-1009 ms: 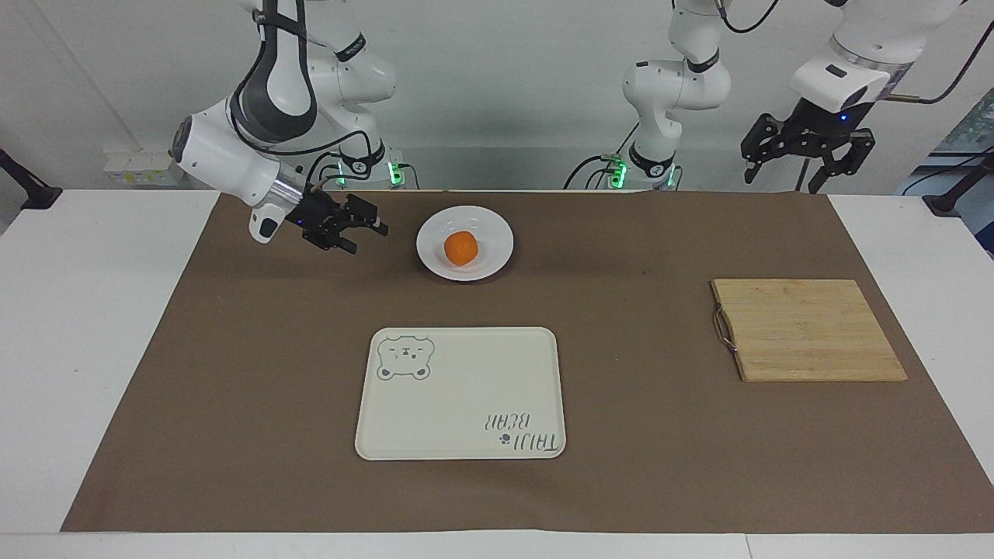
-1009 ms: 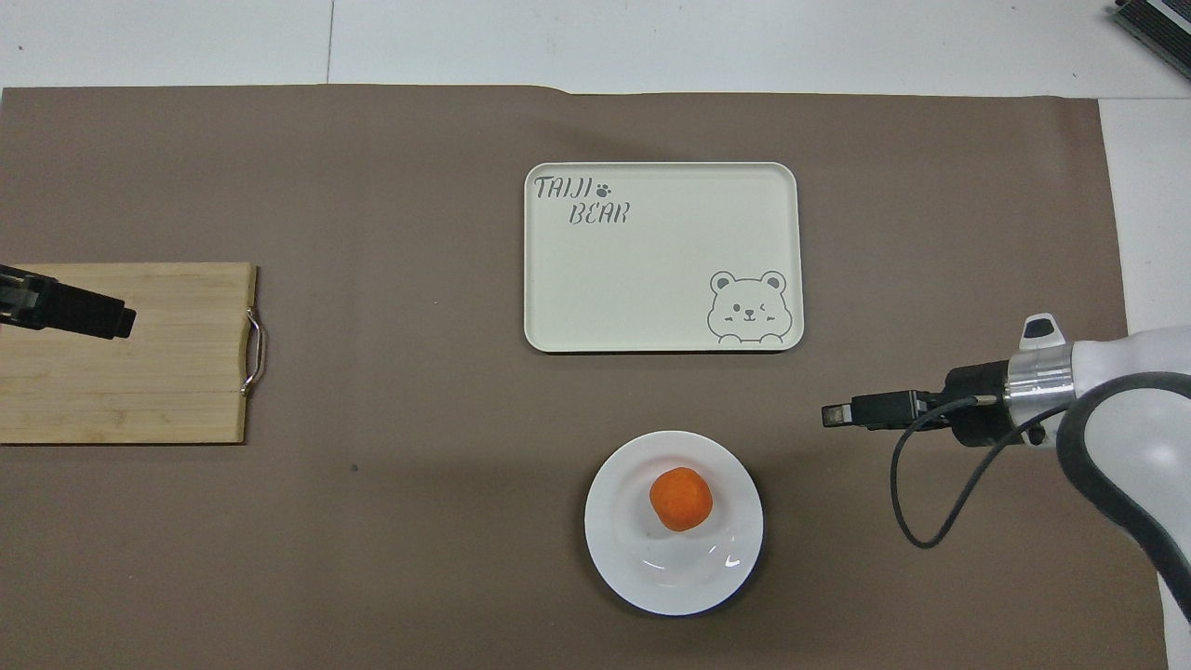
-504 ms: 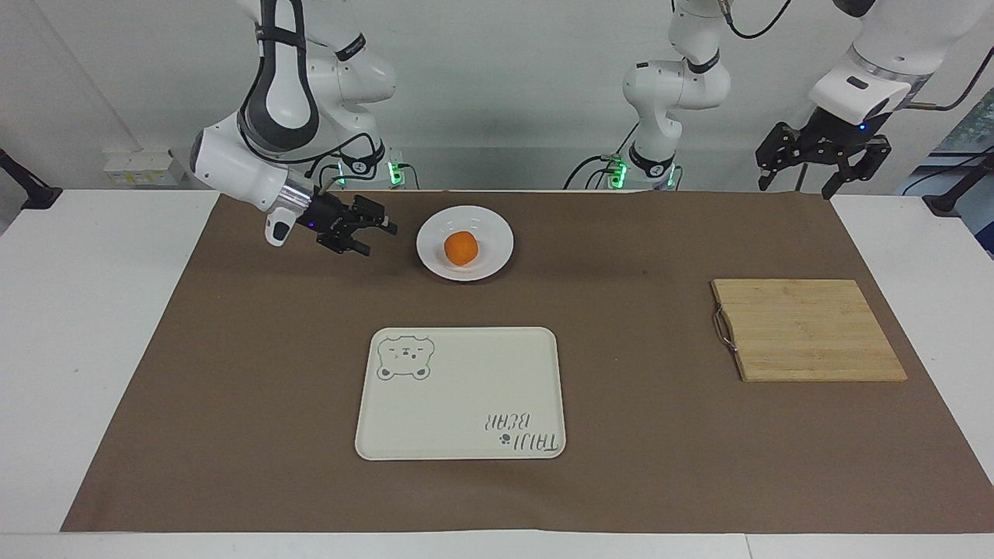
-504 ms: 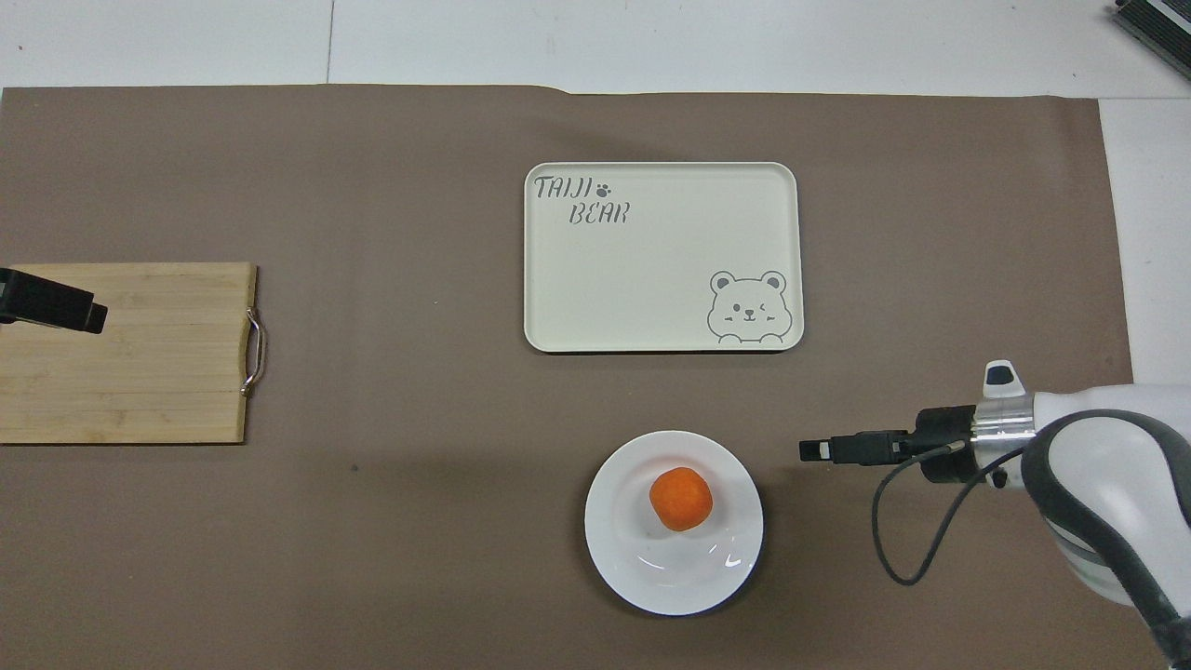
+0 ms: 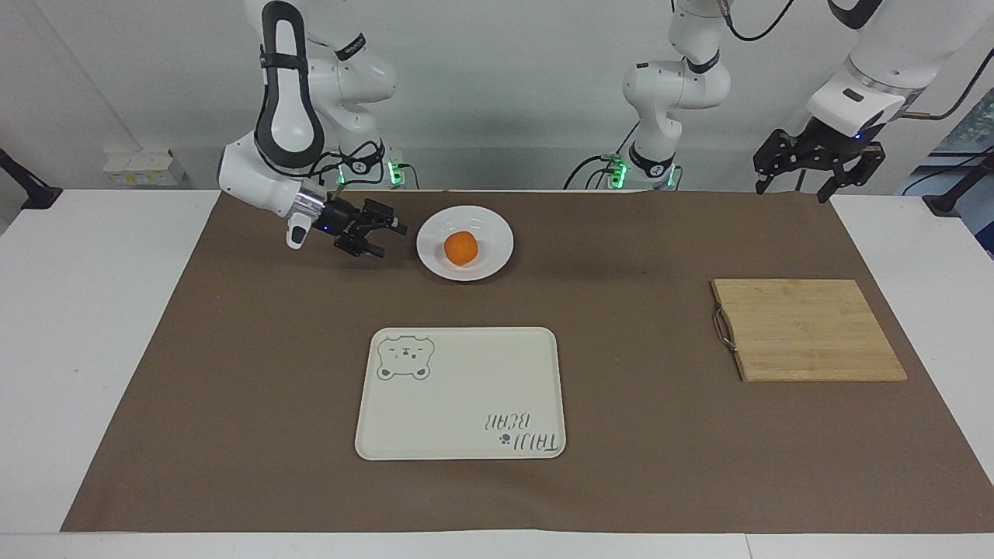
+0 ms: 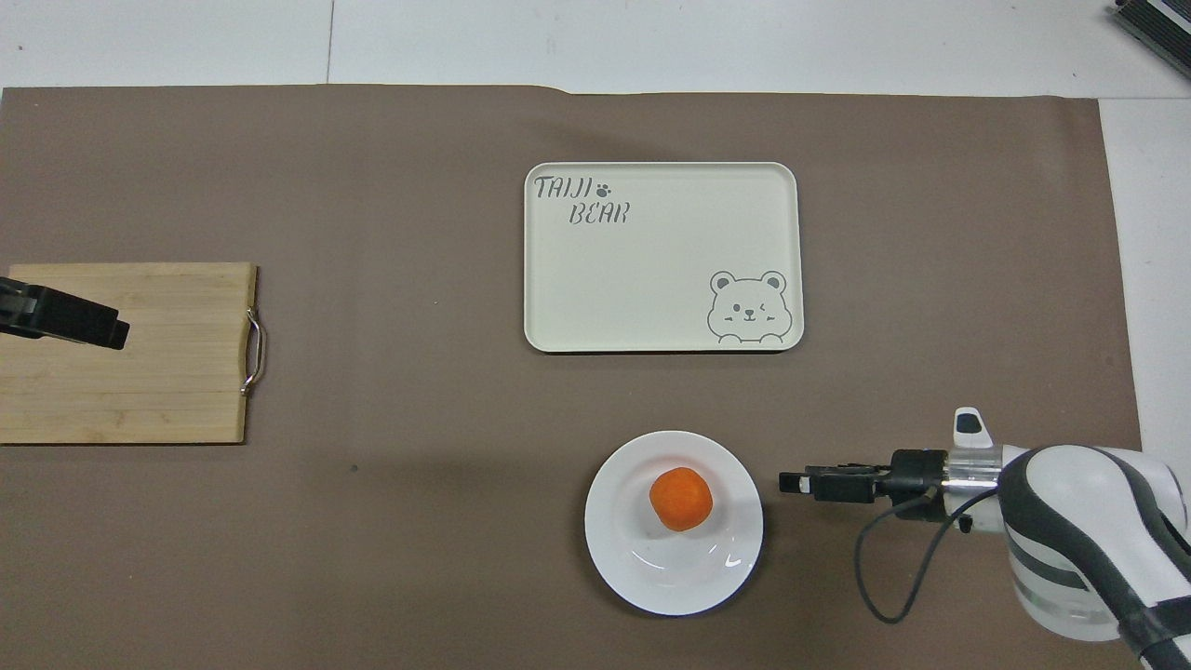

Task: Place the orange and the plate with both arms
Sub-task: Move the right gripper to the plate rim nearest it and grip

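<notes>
Your right gripper [image 5: 392, 239] has edged closer, now just beside the plate [image 5: 497, 233], fingers spread, holding nothing. You'll find the orange [image 5: 461, 248] in that plate; the tray [image 5: 458, 392] lies bare. Your left gripper [image 5: 818, 166] hangs unclenched over the cutting board.

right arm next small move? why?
Probably ease the right gripper down to the plate's rim and straddle it. Its fingers are open, still high beside the plate and pointing at it, not yet touching; the orange sits on the plate. The left gripper waits, raised.
</notes>
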You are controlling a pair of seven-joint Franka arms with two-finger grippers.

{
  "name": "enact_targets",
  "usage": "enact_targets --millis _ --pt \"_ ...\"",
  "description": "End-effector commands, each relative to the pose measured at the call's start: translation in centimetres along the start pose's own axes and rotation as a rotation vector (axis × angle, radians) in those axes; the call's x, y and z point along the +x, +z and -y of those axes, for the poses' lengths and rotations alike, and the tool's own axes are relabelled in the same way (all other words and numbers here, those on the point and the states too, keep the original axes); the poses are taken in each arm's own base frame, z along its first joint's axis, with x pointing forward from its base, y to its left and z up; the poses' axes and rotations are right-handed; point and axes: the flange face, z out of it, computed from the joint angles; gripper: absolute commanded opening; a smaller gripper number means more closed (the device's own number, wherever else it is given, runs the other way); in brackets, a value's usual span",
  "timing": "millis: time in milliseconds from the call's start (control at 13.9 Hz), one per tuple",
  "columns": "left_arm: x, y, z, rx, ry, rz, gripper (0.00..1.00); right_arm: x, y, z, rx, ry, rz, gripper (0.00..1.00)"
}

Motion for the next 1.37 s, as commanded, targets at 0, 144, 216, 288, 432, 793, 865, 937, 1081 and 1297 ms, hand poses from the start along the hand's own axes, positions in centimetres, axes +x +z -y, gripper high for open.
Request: enact_targets --millis 0,144,216,288,432,793,865,937,1081,1297 --pt "-1.6 0.3 -0.4 -0.004 0.018 -0.006 1.0 -0.9 1.8 -0.5 0.016 -0.015 -0.024 1.0" --pt "-1.5 0.4 -0.4 -0.001 0.036 -0.008 1.0 -2.0 3.4 -0.6 0.031 -0.013 -0.035 1.0" --pt "-1.4 0.5 -0.6 0.002 0.049 -0.006 1.0 -2.7 4.3 -0.8 0.033 -0.027 -0.048 1.0" --pt "-1.3 0.6 -0.7 0.005 0.052 -0.004 1.0 -3.1 4.8 -0.9 0.036 -0.023 -0.047 1.0" --pt "-1.2 0.6 -0.8 0.009 0.058 0.0 1.0 -3.8 5.2 -1.0 0.035 -0.019 -0.036 1.0" --pt "-1.5 0.6 -0.8 0.009 0.094 0.009 1.0 -5.5 5.6 -1.6 0.037 -0.001 -0.018 1.0" --pt "-1.5 0.6 -0.9 0.007 0.094 0.011 1.0 -5.8 5.7 -1.7 0.038 0.002 -0.014 1.0" --pt "-1.5 0.5 -0.9 0.007 0.093 0.009 1.0 -5.8 5.8 -1.6 0.037 0.0 -0.01 1.0" --pt "-1.5 0.6 -0.9 0.007 0.088 0.009 1.0 -6.2 6.0 -1.5 0.04 0.001 -0.005 1.0" --pt "-1.5 0.5 -0.9 0.008 0.087 0.008 1.0 -6.5 6.2 -1.3 0.045 0.001 0.003 1.0"
